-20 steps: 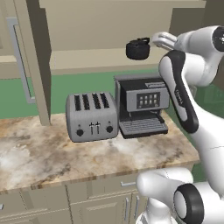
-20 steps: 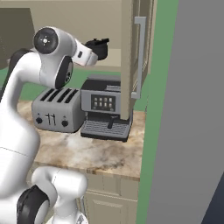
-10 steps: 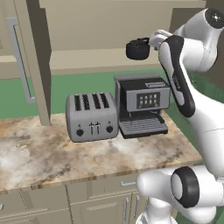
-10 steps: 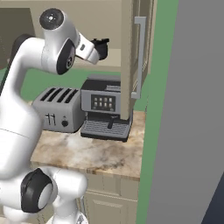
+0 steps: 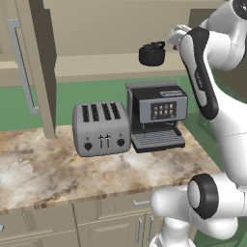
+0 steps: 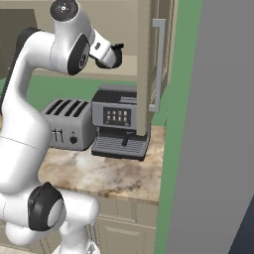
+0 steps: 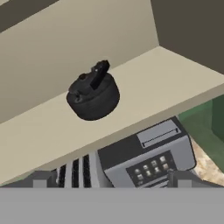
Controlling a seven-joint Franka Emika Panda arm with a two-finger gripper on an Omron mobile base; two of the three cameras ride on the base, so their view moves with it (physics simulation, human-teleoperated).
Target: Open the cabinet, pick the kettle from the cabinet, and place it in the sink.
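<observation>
Black and squat, the small round kettle (image 5: 152, 54) with its lid knob and arched handle sits on the bare beige shelf (image 7: 144, 92) of the open wall cabinet (image 5: 36, 72), close to the shelf's front edge and directly above the black-and-silver coffee machine (image 5: 157, 116) on the mottled stone counter (image 5: 58, 169). The white arm's gripper (image 5: 174, 36) hangs just beside the kettle at about the same height, not touching it, and its fingers stand spread wide with nothing between them. From where I stand the trouble looks plain enough: the kettle is so near the lip of the shelf that a nudge from one finger, rather than a clean straddle, could push it off onto the coffee machine or the silver four-slot toaster (image 5: 101, 128) next to it. The arched handle is thin and lies at an angle in the hand view, so a closing grip that is not lined up with it might slip off, or catch only the knob. The cabinet door (image 6: 149, 64) with its long silver bar handle stands swung out near the arm's elbow side, and a wide swing towards the sink could clip it. I cannot see the sink from here, so how far the carry must go is unclear.
</observation>
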